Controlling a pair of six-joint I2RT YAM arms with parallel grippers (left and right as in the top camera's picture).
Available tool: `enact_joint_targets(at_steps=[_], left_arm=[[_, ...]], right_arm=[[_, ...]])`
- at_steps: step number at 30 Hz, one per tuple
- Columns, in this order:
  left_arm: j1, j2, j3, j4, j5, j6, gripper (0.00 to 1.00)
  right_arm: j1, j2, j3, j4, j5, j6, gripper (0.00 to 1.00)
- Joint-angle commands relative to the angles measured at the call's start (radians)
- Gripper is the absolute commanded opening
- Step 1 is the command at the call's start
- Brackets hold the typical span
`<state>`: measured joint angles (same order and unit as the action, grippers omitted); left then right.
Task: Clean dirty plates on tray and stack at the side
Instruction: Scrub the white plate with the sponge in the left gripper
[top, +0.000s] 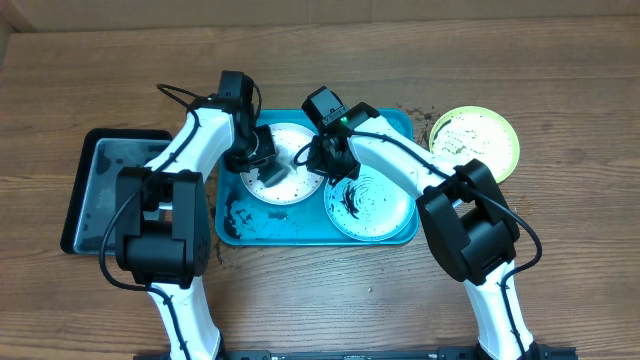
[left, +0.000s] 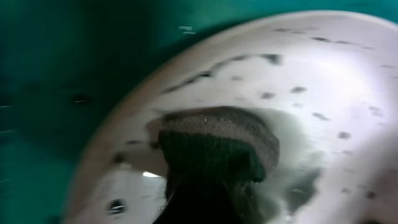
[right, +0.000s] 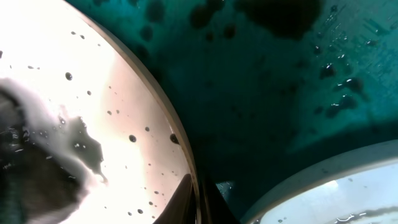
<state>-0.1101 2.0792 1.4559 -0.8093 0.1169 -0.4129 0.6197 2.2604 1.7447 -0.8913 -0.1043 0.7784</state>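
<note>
Overhead: left tool (top: 268, 165) clamps a dark sponge (left: 217, 146) on the white plate (top: 290, 190); right tool (top: 318, 160) pinches its rim.

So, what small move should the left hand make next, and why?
Probably sweep the sponge in the left hand across the white plate, over the marks beside it. Black specks and a smear show on the plate there, and the right hand pinches the plate's rim, so it should stay steady.

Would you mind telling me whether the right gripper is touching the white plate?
Touching. The right wrist view shows the right gripper pinching the rim of the white plate.
</note>
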Motion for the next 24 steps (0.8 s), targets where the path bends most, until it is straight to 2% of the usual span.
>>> enact_joint_targets(at_steps=[1,4,9,12,14,16,18,24], left_arm=[[0.032,0.039,-0.029,-0.047,-0.364,-0.006,0.04],[0.026,0.034,-0.014,-0.063,-0.440,-0.005,0.04],[0.008,0.030,0.088,-0.127,-0.410,-0.002,0.04],[-0.015,0.030,0.158,-0.126,-0.197,0.097,0.04],[-0.033,0.030,0.162,-0.072,0.055,0.158,0.04],[-0.044,0.033,0.154,-0.029,0.156,0.154,0.04],[-0.055,0.034,0.141,0.019,0.211,0.150,0.04],[-0.076,0.076,0.116,0.096,0.214,0.083,0.04]], right_arm=[[-0.013,0.008,0.000,-0.005,0.059,0.010,0.04],[-0.013,0.008,0.000,-0.005,0.059,0.010,0.04],[-0.013,0.008,0.000,-0.003,0.059,0.011,0.04],[-0.013,0.008,0.000,0.006,0.059,0.010,0.04],[-0.013,0.008,0.000,0.011,0.059,0.011,0.04],[-0.013,0.008,0.000,0.011,0.058,0.011,0.04],[-0.013,0.008,0.000,0.010,0.058,0.011,0.04],[-0.013,0.008,0.000,0.010,0.058,0.011,0.04]])
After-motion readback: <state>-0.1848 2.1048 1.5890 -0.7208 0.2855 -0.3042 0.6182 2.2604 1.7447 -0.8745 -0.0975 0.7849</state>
